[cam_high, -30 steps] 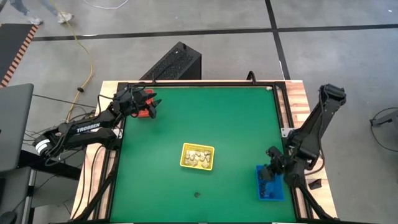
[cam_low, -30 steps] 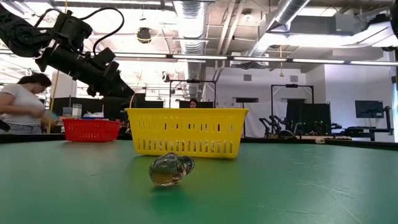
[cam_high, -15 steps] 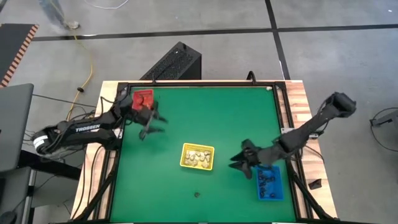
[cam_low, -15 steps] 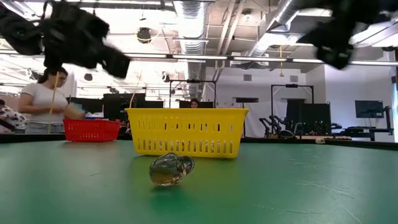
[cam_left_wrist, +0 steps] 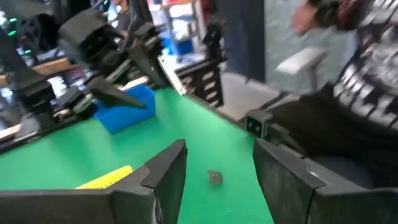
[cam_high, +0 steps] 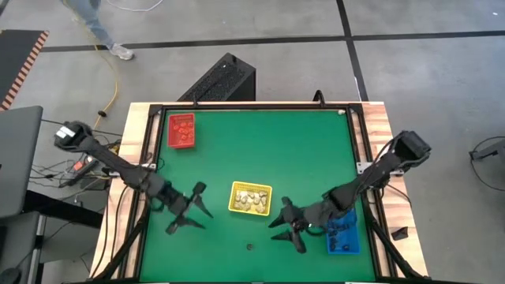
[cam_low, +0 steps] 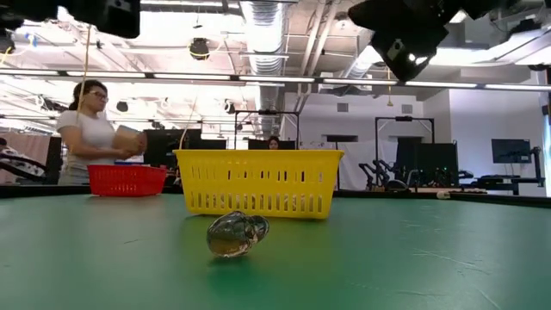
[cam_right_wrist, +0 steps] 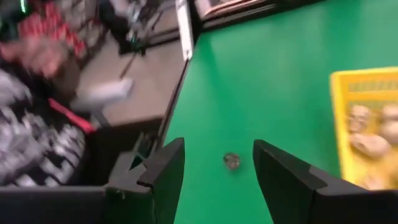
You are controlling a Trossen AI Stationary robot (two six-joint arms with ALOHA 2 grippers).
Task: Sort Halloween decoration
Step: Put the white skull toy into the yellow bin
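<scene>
Item: stray trinket (cam_high: 250,246), one small round piece of Halloween decoration, alone on the green table (cam_high: 260,150) at about 6 o'clock from the yellow tray (cam_high: 251,198), apart from it. In the low view it lies nearest the camera, glossy and rounded.

Item: left gripper (cam_high: 189,211), at 9 o'clock of the yellow tray, fingers spread apart, empty. Its wrist view frames the stray trinket between both fingers.

Item: right gripper (cam_high: 286,223), at about 4 o'clock of the yellow tray, fingers likewise parted, nothing held. Its wrist view also frames the trinket.

Step in hand, as judged: picking up the stray trinket. Both arms bear on one small piece; only one should descend, the other holding off to avoid a clash. The fingers should straddle the piece squarely and close low against the table, since a round glossy piece may squirt out.

Item: yellow tray, mid-table, holding several cream-white pieces.

Item: blue tray (cam_high: 343,233), at 4 o'clock near the right edge, holding dark pieces.

Item: red tray (cam_high: 181,130), at 11 o'clock, far corner; contents not discernible.

Writing: none legible on the trays, the trinket or the arms.
</scene>
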